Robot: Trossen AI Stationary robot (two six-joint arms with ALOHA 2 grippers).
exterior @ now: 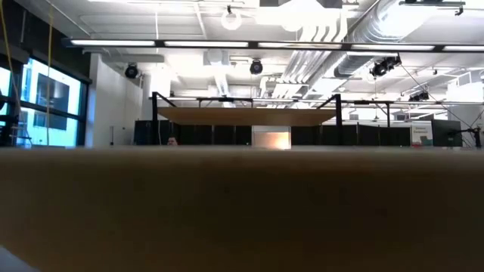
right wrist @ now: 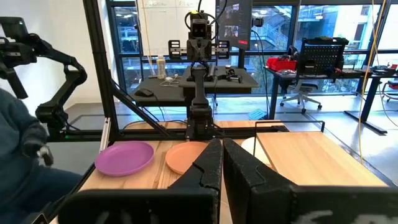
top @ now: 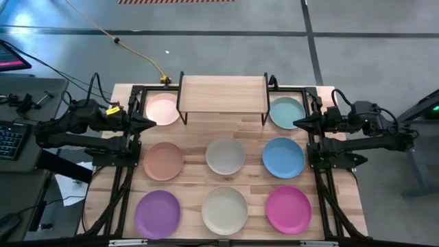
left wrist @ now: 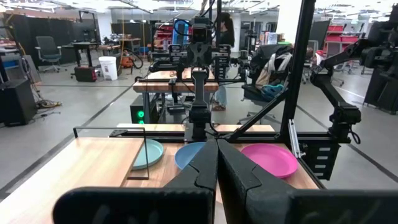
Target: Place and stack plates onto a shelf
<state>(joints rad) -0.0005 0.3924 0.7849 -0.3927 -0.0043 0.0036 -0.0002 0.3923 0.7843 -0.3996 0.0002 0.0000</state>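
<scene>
Several round plates lie flat on the wooden table in the high view: pale pink [top: 163, 108] and teal [top: 287, 112] on either side of the shelf, then peach [top: 163, 160], grey [top: 226, 156], blue [top: 283, 157], purple [top: 157, 213], cream [top: 224, 210] and magenta [top: 289, 209]. The shelf [top: 223, 93], a light-wood top on thin black legs, stands at the far middle with nothing on it. My left gripper [top: 153, 123] is shut and hovers level over the table's left side, beside the pink plate. My right gripper [top: 295, 123] is shut and hovers level at the right, beside the teal plate.
Black frame rails [top: 127, 147] run along both table sides under the arms. A keyboard and cables [top: 14, 130] lie on a desk off the left. A person's sleeve [right wrist: 18, 143] shows beyond the table's near edge. Bare wood lies between the plate rows.
</scene>
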